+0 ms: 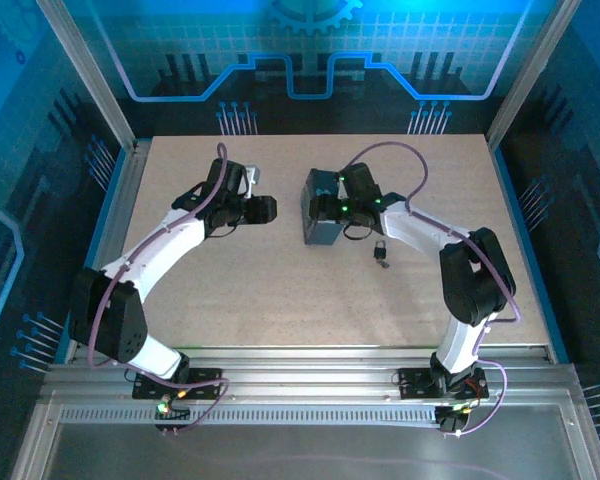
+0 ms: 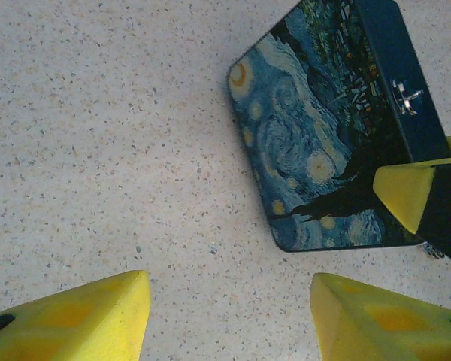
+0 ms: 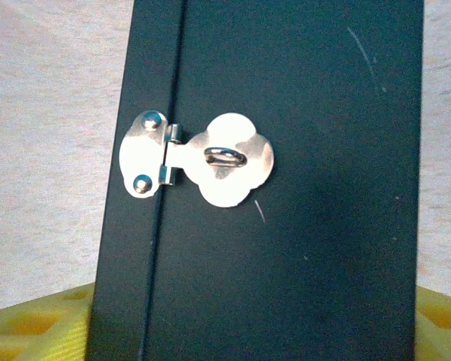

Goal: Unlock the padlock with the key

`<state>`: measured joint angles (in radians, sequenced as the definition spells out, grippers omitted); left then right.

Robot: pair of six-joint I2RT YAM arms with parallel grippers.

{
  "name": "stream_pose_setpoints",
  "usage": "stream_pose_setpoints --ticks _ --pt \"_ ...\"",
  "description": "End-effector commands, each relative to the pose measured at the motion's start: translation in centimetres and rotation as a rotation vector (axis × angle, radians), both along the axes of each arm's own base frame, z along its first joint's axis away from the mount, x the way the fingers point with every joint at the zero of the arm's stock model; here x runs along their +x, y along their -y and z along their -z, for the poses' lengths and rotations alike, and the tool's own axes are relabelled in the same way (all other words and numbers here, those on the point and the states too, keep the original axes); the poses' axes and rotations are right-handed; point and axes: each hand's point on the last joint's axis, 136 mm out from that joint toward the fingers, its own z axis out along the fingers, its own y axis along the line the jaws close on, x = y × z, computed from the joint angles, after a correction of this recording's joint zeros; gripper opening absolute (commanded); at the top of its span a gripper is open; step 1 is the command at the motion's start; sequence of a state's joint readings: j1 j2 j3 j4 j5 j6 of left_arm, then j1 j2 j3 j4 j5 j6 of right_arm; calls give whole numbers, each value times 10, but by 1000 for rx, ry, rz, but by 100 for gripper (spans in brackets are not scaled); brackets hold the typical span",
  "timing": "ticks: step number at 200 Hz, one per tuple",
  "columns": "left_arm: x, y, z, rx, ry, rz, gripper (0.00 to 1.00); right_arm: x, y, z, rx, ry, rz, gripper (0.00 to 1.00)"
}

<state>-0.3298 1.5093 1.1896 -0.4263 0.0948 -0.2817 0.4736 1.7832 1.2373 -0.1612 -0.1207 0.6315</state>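
Observation:
The padlock (image 1: 380, 255) lies loose on the table, just right of a dark blue tin (image 1: 318, 222). The key is too small to make out beside it. The tin stands on edge with its silver hasp (image 3: 199, 159) facing up and nothing hanging in the staple. Its painted lid (image 2: 308, 143) faces left. My right gripper (image 1: 327, 208) (image 3: 240, 331) straddles the tin from above, shut on it, one yellow finger (image 3: 34, 327) against each broad face. My left gripper (image 1: 263, 210) (image 2: 231, 282) hangs open over bare table, left of the tin.
The tabletop (image 1: 280, 290) is a speckled beige board inside a metal frame. One right finger (image 2: 406, 192) shows against the lid in the left wrist view. Open table lies left of and in front of the tin.

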Motion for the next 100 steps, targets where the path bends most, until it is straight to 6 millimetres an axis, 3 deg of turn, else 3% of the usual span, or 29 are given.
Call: stream_pose_setpoints --ticks 1,34,55,93,100 --pt "-12 -1 -3 -19 -15 17 59 -16 -41 -16 355 -69 -123 64" --pt "-13 2 -3 -40 -24 18 59 -18 -63 -13 589 -142 -154 66" --pt "-12 3 4 -37 -42 9 59 -18 -63 5 564 -176 -143 72" --pt "-4 0 37 57 -86 -40 58 -18 -54 29 465 -208 -142 87" --pt "-3 -1 43 78 -95 -52 58 -19 -50 33 440 -210 -140 97"
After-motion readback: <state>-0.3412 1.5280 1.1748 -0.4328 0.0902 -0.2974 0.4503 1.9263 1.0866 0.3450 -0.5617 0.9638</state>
